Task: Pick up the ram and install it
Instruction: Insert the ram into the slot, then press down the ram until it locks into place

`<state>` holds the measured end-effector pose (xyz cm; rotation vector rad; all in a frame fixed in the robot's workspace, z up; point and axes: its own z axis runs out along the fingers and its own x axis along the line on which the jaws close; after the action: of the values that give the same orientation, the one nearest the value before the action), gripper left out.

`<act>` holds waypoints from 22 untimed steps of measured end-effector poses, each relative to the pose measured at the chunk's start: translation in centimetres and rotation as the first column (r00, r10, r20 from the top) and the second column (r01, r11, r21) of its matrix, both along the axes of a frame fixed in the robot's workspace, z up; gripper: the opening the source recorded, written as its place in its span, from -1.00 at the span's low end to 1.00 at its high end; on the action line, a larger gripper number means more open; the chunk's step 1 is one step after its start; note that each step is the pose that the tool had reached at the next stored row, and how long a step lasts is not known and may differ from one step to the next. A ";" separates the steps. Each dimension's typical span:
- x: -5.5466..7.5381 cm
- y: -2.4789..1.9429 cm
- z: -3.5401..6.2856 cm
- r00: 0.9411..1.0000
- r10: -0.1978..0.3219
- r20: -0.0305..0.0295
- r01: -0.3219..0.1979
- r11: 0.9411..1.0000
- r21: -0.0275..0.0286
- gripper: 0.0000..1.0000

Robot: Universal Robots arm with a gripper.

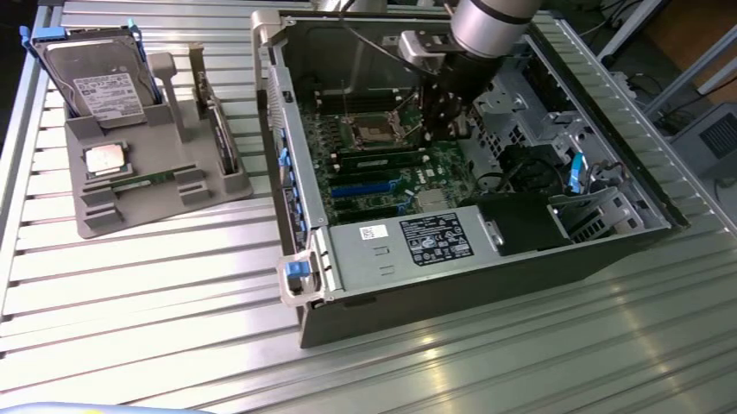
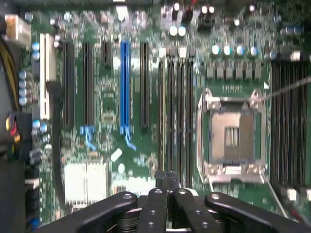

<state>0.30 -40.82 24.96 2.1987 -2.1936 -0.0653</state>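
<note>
My gripper (image 1: 444, 110) is down inside the open computer case (image 1: 302, 207), over the motherboard (image 1: 345, 194). Its fingers (image 2: 154, 198) are shut together, and I cannot make out anything between them. The tips hang over one end of the row of black memory slots (image 2: 175, 107), next to the empty CPU socket (image 2: 232, 133). A green ram stick (image 1: 386, 161) stands in those slots, between the socket and the blue expansion slot. A second ram (image 1: 152, 179) lies in the grey holder tray (image 1: 161, 203) at the exterior view's left.
The tray also carries a square silver CPU (image 1: 106, 159) and an upright hard drive (image 1: 98, 78) with a white label. Inside the case sit a power supply (image 1: 420, 241), drive cages (image 1: 588, 207) and cables. The ribbed metal table (image 1: 138, 328) lies in front.
</note>
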 end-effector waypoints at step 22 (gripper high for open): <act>-0.2 0.02 -0.46 1.000 -0.005 0.003 0.005 1.000 0.001 -0.79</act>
<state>0.13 -40.79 24.50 2.1951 -2.2010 -0.0632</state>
